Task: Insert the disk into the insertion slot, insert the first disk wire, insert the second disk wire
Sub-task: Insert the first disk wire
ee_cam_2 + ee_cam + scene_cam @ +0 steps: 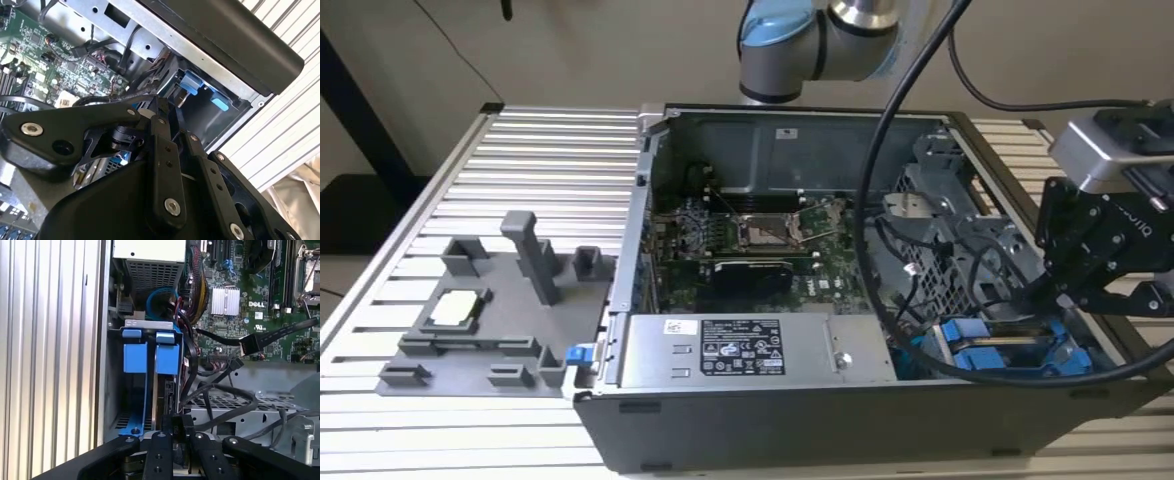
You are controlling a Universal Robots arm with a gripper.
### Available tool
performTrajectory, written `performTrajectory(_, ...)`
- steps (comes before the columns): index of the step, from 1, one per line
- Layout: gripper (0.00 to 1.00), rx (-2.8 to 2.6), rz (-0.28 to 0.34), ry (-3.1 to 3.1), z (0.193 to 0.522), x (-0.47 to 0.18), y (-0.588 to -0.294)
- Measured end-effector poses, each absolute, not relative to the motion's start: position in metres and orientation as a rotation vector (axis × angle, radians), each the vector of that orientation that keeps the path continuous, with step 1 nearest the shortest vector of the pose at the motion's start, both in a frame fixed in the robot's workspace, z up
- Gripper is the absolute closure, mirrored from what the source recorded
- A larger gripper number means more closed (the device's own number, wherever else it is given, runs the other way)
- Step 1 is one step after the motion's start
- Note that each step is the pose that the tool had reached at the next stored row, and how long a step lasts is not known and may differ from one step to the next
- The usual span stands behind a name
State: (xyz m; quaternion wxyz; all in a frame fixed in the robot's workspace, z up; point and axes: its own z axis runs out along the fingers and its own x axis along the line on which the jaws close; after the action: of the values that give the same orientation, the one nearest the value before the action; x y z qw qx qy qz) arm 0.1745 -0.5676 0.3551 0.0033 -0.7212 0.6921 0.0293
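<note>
The disk (150,357), in its bright blue carrier, stands inside the insertion slot (114,390) at the case's front corner on the exterior view's right. In the exterior view the blue carrier (1001,352) shows just below my gripper (1047,305). In the first wrist view my gripper (178,424) sits right at the disk's near end, its fingers (161,440) drawn close around a small black plug. A thick black disk wire (225,392) loops from that plug. Another black flat-cable plug (248,344) hangs loose over the motherboard. The second wrist view has the fingertips (159,107) close to the blue end tabs (192,82).
The open computer case (854,420) lies on a slatted metal table (547,160). A silver power-supply box (740,350) sits beside the slot. Several cables (947,260) crowd the space over the perforated cage. A grey fixture plate (494,330) lies on the exterior view's left.
</note>
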Motion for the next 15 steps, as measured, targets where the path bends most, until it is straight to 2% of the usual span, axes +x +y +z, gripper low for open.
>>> performTrajectory(15,0.81,-2.241,0.092,2.19,0.3466,0.1767,-0.5697)
